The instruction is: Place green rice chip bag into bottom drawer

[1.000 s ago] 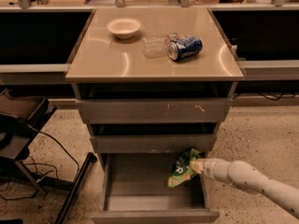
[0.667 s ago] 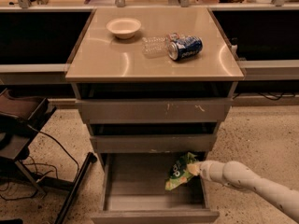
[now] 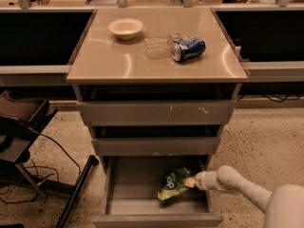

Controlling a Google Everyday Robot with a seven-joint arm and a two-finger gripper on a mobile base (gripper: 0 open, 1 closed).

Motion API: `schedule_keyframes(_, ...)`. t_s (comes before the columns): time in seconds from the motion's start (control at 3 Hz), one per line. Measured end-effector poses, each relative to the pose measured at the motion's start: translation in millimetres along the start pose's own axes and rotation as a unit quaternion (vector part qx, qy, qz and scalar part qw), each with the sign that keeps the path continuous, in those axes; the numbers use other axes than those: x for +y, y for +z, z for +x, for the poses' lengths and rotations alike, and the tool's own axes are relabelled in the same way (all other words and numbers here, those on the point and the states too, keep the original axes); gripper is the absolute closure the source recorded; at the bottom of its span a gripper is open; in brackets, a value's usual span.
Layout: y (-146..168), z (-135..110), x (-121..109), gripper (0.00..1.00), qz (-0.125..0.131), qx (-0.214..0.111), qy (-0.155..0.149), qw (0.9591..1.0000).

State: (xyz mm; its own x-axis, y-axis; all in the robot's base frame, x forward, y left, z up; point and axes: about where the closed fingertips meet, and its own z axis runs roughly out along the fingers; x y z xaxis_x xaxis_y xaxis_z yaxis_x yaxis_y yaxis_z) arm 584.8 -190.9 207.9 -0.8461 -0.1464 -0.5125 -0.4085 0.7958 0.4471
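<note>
The green rice chip bag (image 3: pixel 173 184) hangs tilted inside the open bottom drawer (image 3: pixel 156 219), low over the right half of its floor. My gripper (image 3: pixel 191 181) reaches in from the right on a white arm and is shut on the bag's upper right corner. The drawer is pulled out toward the front, and its grey floor shows bare to the left of the bag.
The middle drawer (image 3: pixel 156 146) and the scratched top drawer (image 3: pixel 156 112) stand slightly open above. On the cabinet top lie a white bowl (image 3: pixel 126 28), a clear plastic bottle (image 3: pixel 156 46) and a blue soda can (image 3: pixel 188 49). A black stand with cables (image 3: pixel 21 132) is on the left.
My gripper has moved left and down with the bag, bringing it from above the drawer's right edge to lower inside the drawer.
</note>
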Motion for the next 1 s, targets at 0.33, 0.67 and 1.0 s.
schedule_keyframes(0.33, -5.1, -14.0, -17.8, 0.81, 0.004, -0.007, 0.003, 1.0)
schedule_keyframes(0.67, -5.0, -14.3, -17.8, 0.57, 0.005, -0.008, 0.003, 1.0)
schedule_keyframes(1.0, -4.9, -14.3, -17.8, 0.34, 0.005, -0.008, 0.003, 1.0)
